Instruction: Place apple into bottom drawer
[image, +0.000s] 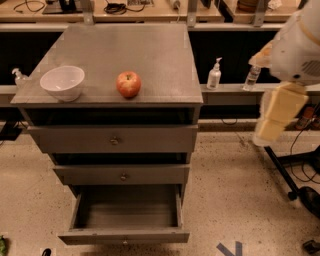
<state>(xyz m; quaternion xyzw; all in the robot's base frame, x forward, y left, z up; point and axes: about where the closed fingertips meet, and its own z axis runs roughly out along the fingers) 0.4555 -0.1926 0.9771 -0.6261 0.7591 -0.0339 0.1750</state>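
Note:
The apple (128, 84), red with yellowish patches, rests on the grey cabinet top (125, 45), near its front edge and right of a white bowl (63, 82). The bottom drawer (125, 212) is pulled out, and its tray holds nothing I can see. The two upper drawers with round knobs are closed. My gripper (268, 131) hangs at the right of the view, pointing down beside the cabinet. It is well away from the apple and holds nothing that I can see.
Behind the cabinet a ledge carries a pump bottle (214, 75), a small clear bottle (252, 77) and another bottle at the left (19, 77). A black wheeled stand (292, 185) stands on the speckled floor to the right. Workbenches run along the back.

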